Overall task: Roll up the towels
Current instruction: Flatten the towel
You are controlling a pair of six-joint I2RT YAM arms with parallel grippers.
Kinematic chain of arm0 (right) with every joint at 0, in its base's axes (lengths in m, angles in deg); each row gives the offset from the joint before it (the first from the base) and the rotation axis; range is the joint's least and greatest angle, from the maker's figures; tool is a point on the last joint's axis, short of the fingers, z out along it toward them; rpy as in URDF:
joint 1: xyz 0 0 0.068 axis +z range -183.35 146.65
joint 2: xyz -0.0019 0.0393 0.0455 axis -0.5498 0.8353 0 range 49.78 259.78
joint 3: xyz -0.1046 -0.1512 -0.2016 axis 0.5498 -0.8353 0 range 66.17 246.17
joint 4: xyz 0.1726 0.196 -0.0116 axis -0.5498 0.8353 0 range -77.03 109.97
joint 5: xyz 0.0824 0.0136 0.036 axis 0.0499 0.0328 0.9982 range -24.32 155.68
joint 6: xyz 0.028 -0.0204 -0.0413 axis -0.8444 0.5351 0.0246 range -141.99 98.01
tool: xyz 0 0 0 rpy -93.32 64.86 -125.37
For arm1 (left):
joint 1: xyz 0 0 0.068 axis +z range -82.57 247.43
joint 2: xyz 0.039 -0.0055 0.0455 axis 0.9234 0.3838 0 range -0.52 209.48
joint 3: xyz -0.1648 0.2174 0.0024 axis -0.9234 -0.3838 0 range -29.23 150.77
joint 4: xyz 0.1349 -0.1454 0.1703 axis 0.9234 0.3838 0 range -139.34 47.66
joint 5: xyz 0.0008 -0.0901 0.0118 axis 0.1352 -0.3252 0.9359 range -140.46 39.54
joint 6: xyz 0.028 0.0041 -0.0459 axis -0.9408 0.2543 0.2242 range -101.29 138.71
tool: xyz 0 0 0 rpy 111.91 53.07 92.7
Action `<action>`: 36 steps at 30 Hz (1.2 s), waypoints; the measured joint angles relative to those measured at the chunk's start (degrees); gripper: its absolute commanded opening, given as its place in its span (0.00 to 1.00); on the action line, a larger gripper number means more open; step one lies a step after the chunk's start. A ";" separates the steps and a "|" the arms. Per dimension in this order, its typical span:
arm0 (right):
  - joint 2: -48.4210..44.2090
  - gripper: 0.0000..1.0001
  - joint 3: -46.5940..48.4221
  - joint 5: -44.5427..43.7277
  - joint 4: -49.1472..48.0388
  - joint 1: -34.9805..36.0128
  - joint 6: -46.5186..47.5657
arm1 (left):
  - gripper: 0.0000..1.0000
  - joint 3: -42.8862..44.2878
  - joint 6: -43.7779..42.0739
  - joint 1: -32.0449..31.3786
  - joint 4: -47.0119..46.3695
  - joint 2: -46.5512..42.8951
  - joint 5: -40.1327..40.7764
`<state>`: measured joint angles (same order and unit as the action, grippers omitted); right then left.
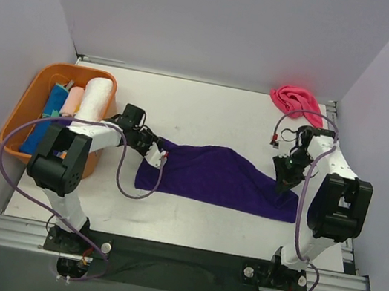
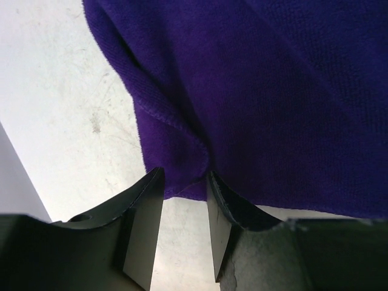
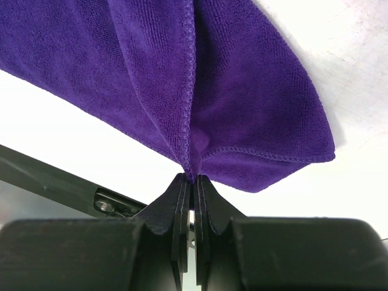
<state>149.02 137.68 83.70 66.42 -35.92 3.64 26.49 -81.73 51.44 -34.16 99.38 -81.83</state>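
One purple towel (image 1: 219, 176): flat on table (image 1: 207, 117), long axis left-right. My right hand (image 3: 193, 177), at its right end, pinches a fold. My left hand (image 2: 185, 176), at its left corner, half-open astride the hem.

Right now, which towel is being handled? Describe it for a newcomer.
Find the white table; across its middle lies the dark purple towel, its right end pinched in the right gripper. Unlike the crumpled hot pink towel at the far corner, it is spread out and dark.
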 measured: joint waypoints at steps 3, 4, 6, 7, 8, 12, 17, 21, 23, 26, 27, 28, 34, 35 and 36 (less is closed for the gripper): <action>0.00 0.00 0.20 -0.02 0.17 -0.31 0.11 | 0.45 0.00 -0.79 0.00 1.11 0.63 0.07; 0.02 0.00 0.28 -0.02 0.24 -0.39 0.13 | 0.44 0.00 -0.92 0.00 1.36 0.66 0.11; 0.00 0.00 0.44 -0.02 0.24 -0.59 0.15 | 0.44 0.00 -1.25 0.00 1.79 0.68 0.39; 0.02 0.00 0.57 -0.02 0.35 -0.74 0.15 | 0.43 0.00 -1.38 0.00 2.01 0.70 0.61; 0.02 0.00 0.72 -0.02 0.39 -0.81 0.15 | 0.41 0.00 -1.44 0.00 2.21 0.74 0.74; 0.02 0.00 1.01 -0.02 0.39 -0.90 0.17 | 0.29 0.02 -1.40 0.00 2.40 1.42 1.14; 0.04 0.00 1.66 -0.09 0.72 -1.66 0.63 | 0.01 2.45 2.23 0.04 2.71 2.14 1.68; 1.11 0.00 6.60 -0.74 1.55 -3.67 1.55 | 0.00 6.49 9.35 0.68 1.95 2.12 2.49; 1.75 0.00 9.79 -1.33 1.55 -4.94 1.99 | 0.00 8.17 13.86 1.44 1.40 1.79 2.69; 2.27 0.00 15.13 -2.19 1.64 -7.13 2.86 | 0.00 10.64 22.45 2.99 1.36 0.42 2.69; 2.36 0.00 16.98 -2.34 1.68 -7.91 3.08 | 0.00 11.52 25.73 3.69 1.57 -0.33 2.60; 2.47 0.00 18.91 -2.54 1.73 -8.70 3.26 | 0.00 12.41 28.87 4.37 1.75 -1.14 2.43; 2.27 0.00 27.74 -0.26 1.77 -12.83 4.33 | 0.00 16.98 47.08 9.53 2.36 -8.83 -1.49; 1.97 0.00 28.39 0.68 1.84 -13.16 4.48 | 0.00 17.40 49.55 10.05 2.78 -10.38 -2.43; 1.46 0.00 28.70 1.62 1.90 -13.51 4.59 | 0.00 17.59 51.80 10.60 3.17 -12.07 -3.32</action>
<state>150.49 166.38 85.32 68.32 -49.43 8.23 44.09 -29.93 62.04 -30.99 87.31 -85.15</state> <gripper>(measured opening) 0.043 0.042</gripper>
